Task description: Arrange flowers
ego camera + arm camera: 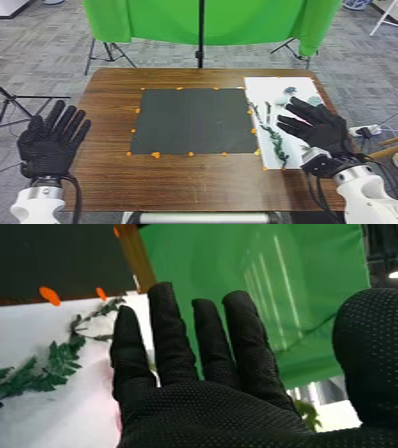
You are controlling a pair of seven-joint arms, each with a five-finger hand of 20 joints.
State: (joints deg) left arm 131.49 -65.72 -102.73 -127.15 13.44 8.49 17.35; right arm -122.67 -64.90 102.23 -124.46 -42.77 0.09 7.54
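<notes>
Left hand (49, 150): at the left edge of the tabletop (102, 180) in the head view, fingers straight and released, pointing up the frame; its arm is cut off by the bottom edge
Dark mat (191, 120): centre of the frame, flat, with small orange pieces around its rim
White sheet (266, 85): right of the mat, its lower right part hidden by the right hand (322, 131)
Leafy stem (277, 146): lying lengthwise on the sheet, near its left side; in the right wrist view it runs out of the frame
Thin stems (268, 112): on the sheet above the leafy one, too fine to tell what kind
Blue-grey bloom (290, 90): upper part of the sheet, small and indistinct
Pale round bloom (314, 101): just beyond the fingertips, kind hard to make out
Right hand: over the sheet's right side, fingers extended and released, thumb apart; in the right wrist view the glove blocks part of the sheet and of the green cloth (311, 284)
</notes>
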